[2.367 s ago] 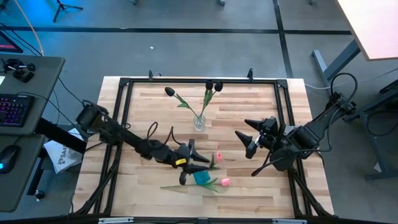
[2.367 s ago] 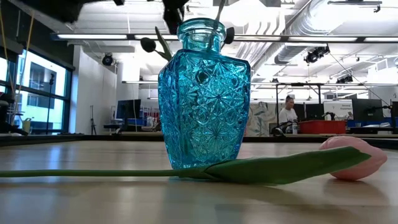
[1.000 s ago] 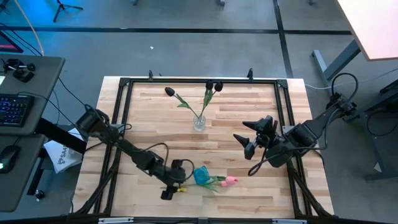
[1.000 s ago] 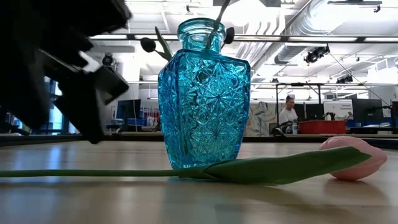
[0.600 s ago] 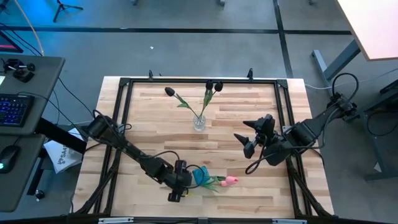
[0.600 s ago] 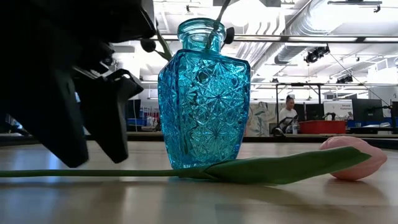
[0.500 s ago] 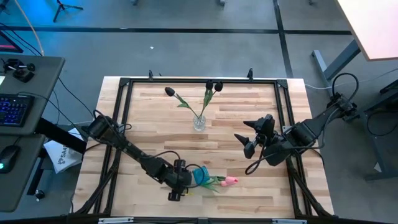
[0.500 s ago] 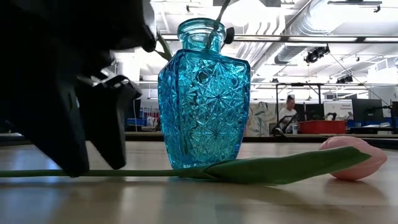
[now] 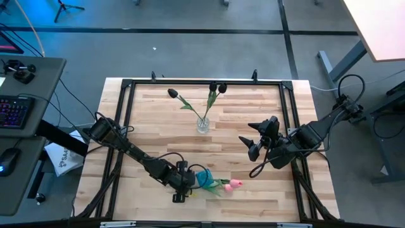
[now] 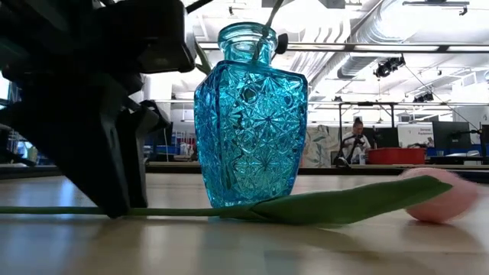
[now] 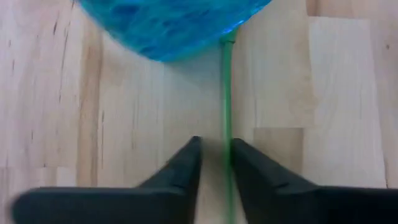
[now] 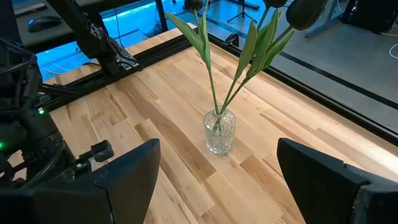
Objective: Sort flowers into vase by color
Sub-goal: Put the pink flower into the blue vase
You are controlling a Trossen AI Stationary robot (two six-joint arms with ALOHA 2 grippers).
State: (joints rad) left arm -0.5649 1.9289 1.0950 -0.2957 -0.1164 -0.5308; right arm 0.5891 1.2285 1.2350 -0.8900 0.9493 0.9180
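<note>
Left gripper (image 11: 214,155), down at the table's 6 o'clock edge, has its jaws narrowed astride the pink tulip's stem (image 11: 226,99), which runs 9-to-3 past the blue vase (image 9: 205,180); right gripper (image 9: 253,144) waits agape at 3 o'clock.

The desk (image 9: 158,120) is pale wood in butted planks with visible grain, smooth and faintly sheened, edged by a matt black metal frame (image 9: 190,82). The blue vase (image 10: 250,122) is glossy cut glass with a faceted starburst pattern, and the clear vase (image 12: 219,130) is shiny, textured glass. The lying flower's leaf (image 10: 336,206) looks matt, its pink head (image 10: 451,200) smooth.
</note>
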